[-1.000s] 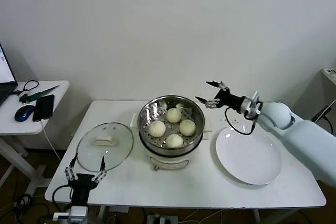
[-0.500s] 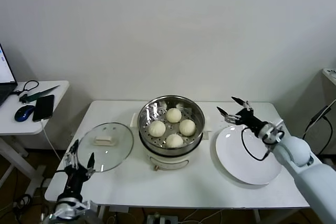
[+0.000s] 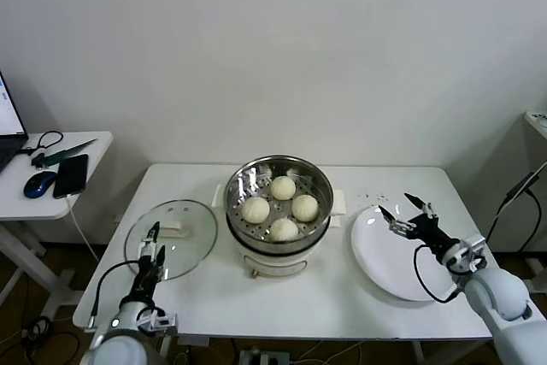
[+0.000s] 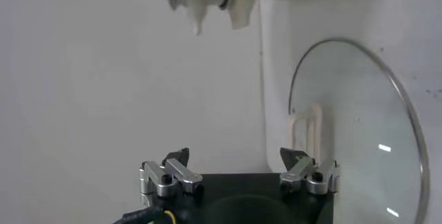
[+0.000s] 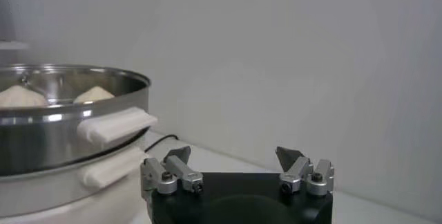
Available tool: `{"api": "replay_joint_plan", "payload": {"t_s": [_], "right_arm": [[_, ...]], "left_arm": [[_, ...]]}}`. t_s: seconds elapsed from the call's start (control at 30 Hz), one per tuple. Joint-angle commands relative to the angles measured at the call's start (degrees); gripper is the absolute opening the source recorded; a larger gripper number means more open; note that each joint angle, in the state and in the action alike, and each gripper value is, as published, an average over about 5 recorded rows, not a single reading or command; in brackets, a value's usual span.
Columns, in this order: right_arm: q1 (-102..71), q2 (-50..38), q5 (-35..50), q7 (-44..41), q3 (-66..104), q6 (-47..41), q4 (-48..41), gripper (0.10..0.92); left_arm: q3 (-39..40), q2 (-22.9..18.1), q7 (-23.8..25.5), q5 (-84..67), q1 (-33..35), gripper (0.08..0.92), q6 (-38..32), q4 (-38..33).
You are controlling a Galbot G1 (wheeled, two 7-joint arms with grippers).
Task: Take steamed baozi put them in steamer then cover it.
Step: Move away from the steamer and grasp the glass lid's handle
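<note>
A round white plate (image 3: pixel 402 254) lies flat on the right side of a white table (image 3: pixel 325 301) set against a pale wall (image 3: pixel 282 49). On a smaller white side table (image 3: pixel 90 147) to the left rest a blue computer mouse (image 3: pixel 38 184), a dark smartphone (image 3: pixel 71 174) and a black cable (image 3: pixel 47 139).

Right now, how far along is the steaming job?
Done: all four baozi sit in the steamer. In hand: nothing; the left gripper hangs open by the cover, the right gripper open over the plate. Left: putting the cover on.
</note>
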Motion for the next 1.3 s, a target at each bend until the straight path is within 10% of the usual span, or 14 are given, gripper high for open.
{"api": "replay_joint_plan", "payload": {"t_s": [0.03, 1.3], "right_arm": [[-5.6, 2.3, -2.6, -0.4, 4.4, -0.3, 0.6, 0.823], [-6.7, 3.9, -7.4, -1.8, 5.0, 2.1, -0.8, 0.823]], "left_arm": [[2.9, 0.8, -3.1, 4.2, -12.2, 0.823, -0.8, 15.8], [2.2, -1.0, -5.1, 1.9, -24.7, 0.820, -1.8, 31.2]]}}
